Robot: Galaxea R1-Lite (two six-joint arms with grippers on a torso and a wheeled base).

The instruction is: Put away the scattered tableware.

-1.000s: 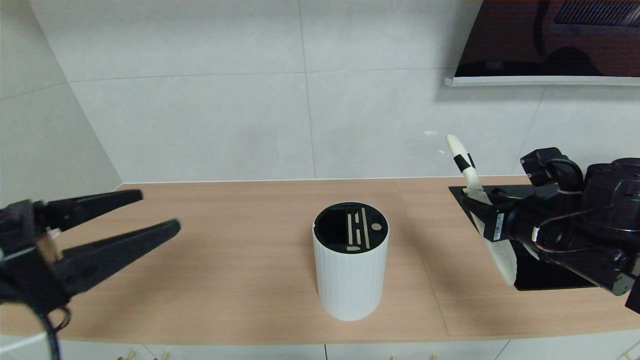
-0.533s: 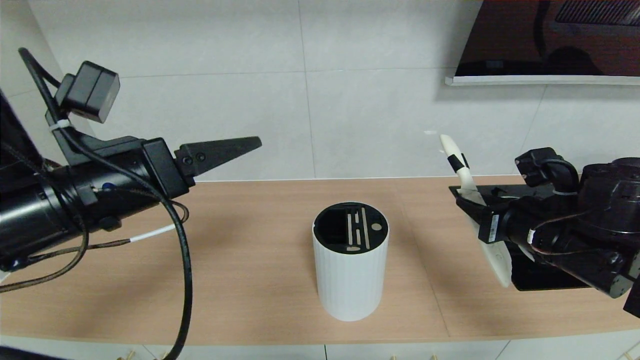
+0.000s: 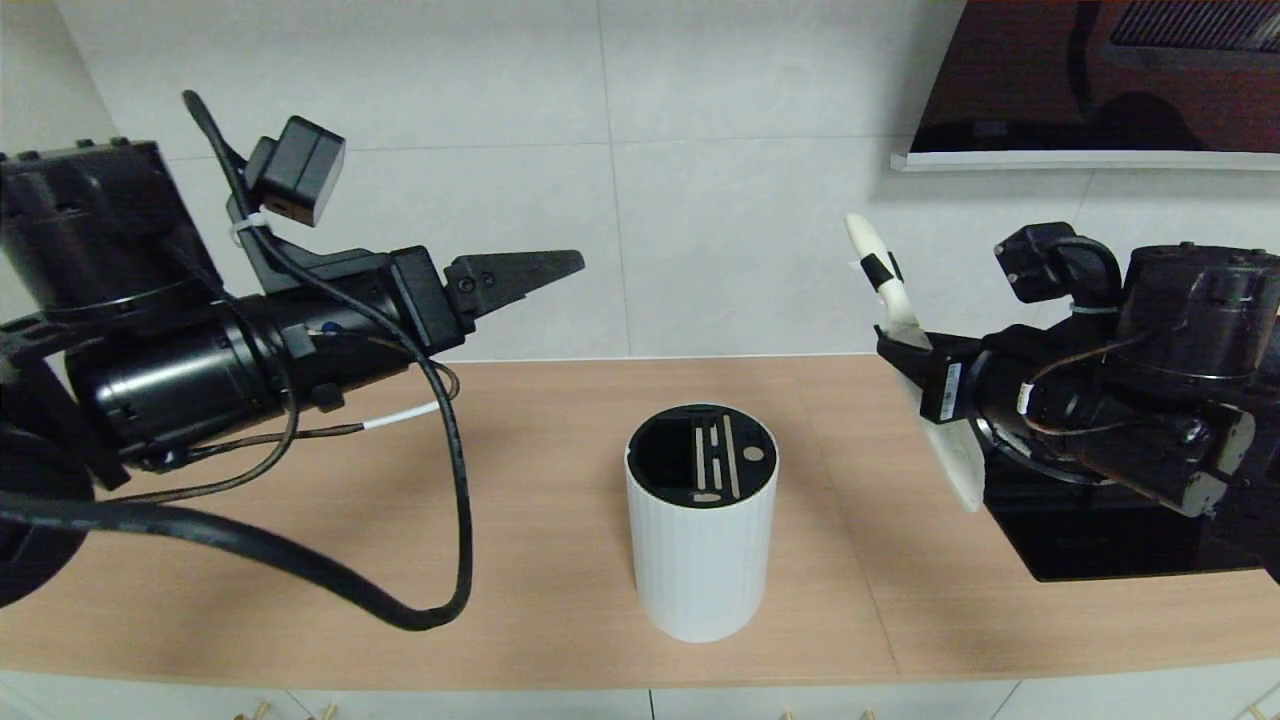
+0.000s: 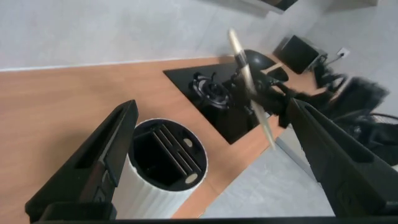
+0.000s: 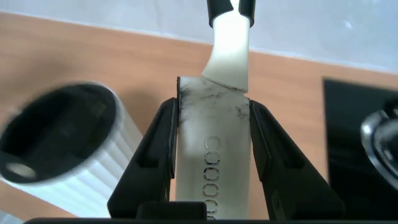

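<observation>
A white ribbed utensil holder [image 3: 700,540] with a black slotted top stands mid-counter, seen again in the left wrist view [image 4: 163,177] and the right wrist view [image 5: 59,152]. My right gripper [image 3: 915,372] hovers to its right, above the counter, shut on a white knife [image 3: 950,450] with a cream handle [image 3: 872,262] pointing up and the blade tilted down. Its fingers clamp the knife blade [image 5: 213,134]. My left gripper [image 3: 540,272] hangs high on the left, pointing toward the holder, open and empty [image 4: 211,109].
A black cooktop [image 3: 1100,535] is set in the wooden counter [image 3: 500,500] at the right, under the right arm. A dark range hood [image 3: 1100,80] hangs above it. A tiled wall closes the back. Left arm cables [image 3: 450,540] dangle over the counter's left half.
My left arm has reached rightward from the left edge. My right gripper has lifted the knife higher and a little leftward, off the cooktop area.
</observation>
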